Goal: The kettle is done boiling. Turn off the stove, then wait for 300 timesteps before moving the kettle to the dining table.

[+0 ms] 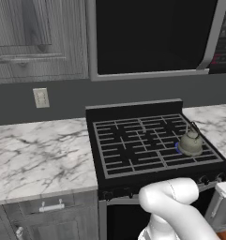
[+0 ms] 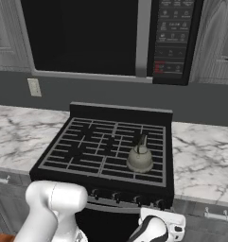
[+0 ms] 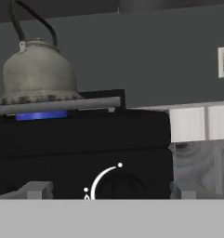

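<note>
Blue flame [image 3: 41, 115] burns under the squat grey-beige metal kettle [image 1: 191, 142], front-right grate of the black gas stove [image 1: 133, 140]. Tool [image 3: 111, 195] spread wide, empty, facing the knob [image 3: 120, 186]: centre it, clamp squarely, then twist.

Flat, even rendered light, soft and slightly coarse.

The marble countertop [image 1: 39, 154] is the brightest surface; the wall behind is dim grey. No hard shadows or glare show. A blue flame glow [image 3: 39, 115] sits under the kettle [image 3: 36, 74] at 10 o'clock in the hand view. Edges look pixelated; the stove [image 2: 106, 146] front is nearly featureless black.
</note>
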